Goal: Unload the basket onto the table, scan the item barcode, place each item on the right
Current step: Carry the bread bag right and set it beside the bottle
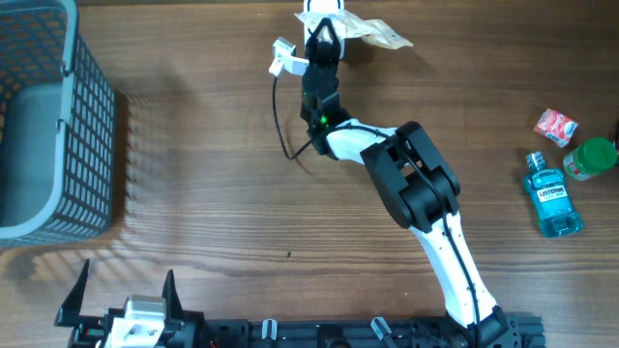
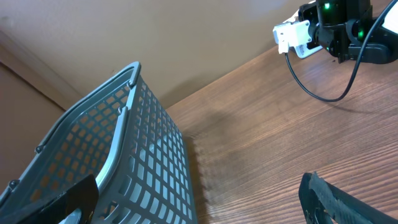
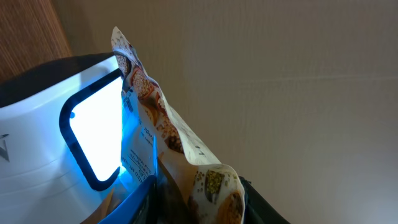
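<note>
The item is a beige pouch (image 1: 379, 35) printed with grains, at the far middle of the table. My right gripper (image 1: 324, 41) is shut on it. In the right wrist view the pouch (image 3: 168, 134) stands between the two fingers of my right gripper (image 3: 202, 205), its label side against the white scanner (image 3: 43, 143), whose window (image 3: 93, 134) glows bright blue-white. I cannot make out the barcode. My left gripper (image 1: 124, 285) rests at the near left edge, open with nothing in it. Its dark fingertips (image 2: 336, 202) frame the left wrist view.
A grey mesh basket (image 1: 48, 126) stands at the far left, close to my left gripper and filling much of the left wrist view (image 2: 124, 143). At the right edge are a blue mouthwash bottle (image 1: 554, 198), a green-lidded container (image 1: 592, 157) and a small red packet (image 1: 555, 126).
</note>
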